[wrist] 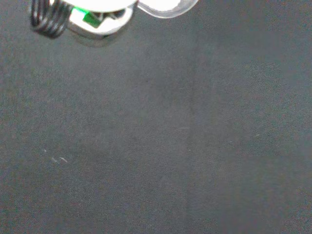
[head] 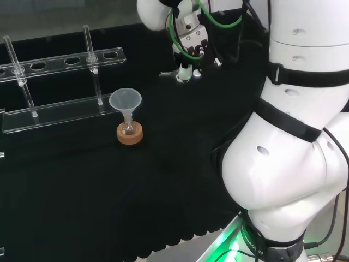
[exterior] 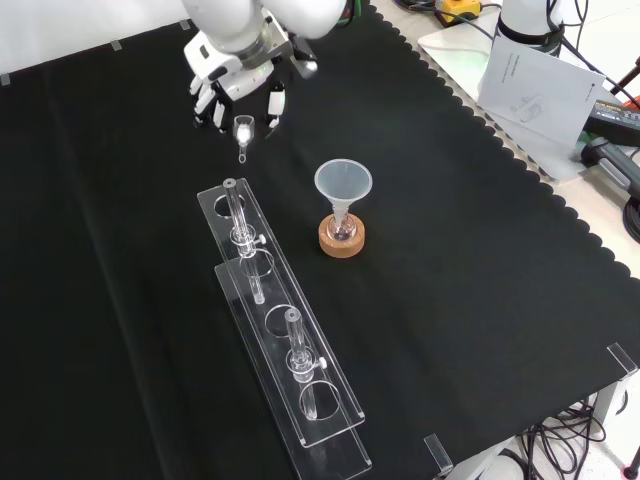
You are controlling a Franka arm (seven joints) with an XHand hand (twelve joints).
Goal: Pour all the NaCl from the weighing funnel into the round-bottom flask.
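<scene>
Under hand [exterior: 240, 85], weighing funnel [exterior: 243, 130] pinched, above cloth

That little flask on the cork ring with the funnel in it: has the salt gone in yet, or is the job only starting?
Early stage, it seems. The hand already holds the small weighing funnel, up the cloth from the flask in the front view. Moving it over the plastic funnel and tipping it remain. Whether any salt is in the flask I cannot tell.

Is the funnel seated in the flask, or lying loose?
Seated. The funnel stands upright with its stem down the neck of the flask, which sits on the cork ring.
</scene>
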